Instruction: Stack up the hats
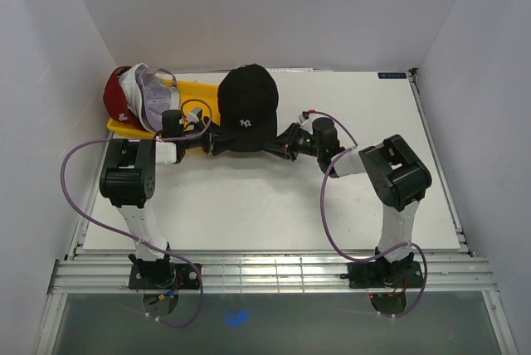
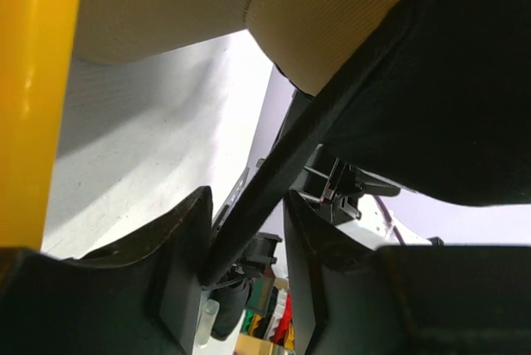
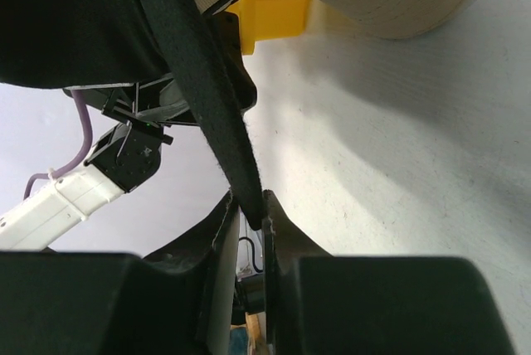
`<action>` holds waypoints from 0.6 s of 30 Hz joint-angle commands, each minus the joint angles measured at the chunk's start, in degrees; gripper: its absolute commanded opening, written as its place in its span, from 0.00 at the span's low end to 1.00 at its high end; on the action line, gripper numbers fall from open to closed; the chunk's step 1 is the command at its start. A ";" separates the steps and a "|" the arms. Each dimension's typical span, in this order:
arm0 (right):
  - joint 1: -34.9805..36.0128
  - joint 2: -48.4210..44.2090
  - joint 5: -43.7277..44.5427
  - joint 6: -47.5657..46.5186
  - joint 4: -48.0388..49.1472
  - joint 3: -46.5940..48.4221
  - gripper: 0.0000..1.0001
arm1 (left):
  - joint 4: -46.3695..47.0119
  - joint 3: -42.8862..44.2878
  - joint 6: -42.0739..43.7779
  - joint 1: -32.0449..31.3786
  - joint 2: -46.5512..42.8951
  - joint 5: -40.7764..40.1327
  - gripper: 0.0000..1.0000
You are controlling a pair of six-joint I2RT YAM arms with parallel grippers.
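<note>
At the far left of the surface [image 1: 249, 206], three hats lie bunched one against the next. The red cap [image 1: 114, 99] is outermost, the white cap [image 1: 135, 81] sits against it, and the lavender cap [image 1: 158, 94] is on the right of the bunch. They rest over the left end of a yellow tray [image 1: 197, 89], which extends right toward the middle.

Just near of the tray, the left end effector [image 1: 211, 143] reaches right to the near-left rim of the black cap [image 1: 247, 98]. In the left wrist view its fingers [image 2: 178, 272] are partly open around the cap's rim band, which runs slantwise between them.

The black cap sits crown up at the far middle, with its white NY facing the near side. Both wrist views show the cap's beige lining close against the black fabric. This pale lining hangs over the surface next to the tray.

From the right, the right end effector [image 1: 278, 146] meets the cap's near-right rim. Its fingers [image 3: 217, 243] are almost together, pinching the thin black edge between them.
</note>
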 commanded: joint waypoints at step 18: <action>-0.39 5.54 2.87 -1.49 -5.08 4.12 0.08 | -36.70 6.80 24.21 1.25 -14.56 -16.03 0.57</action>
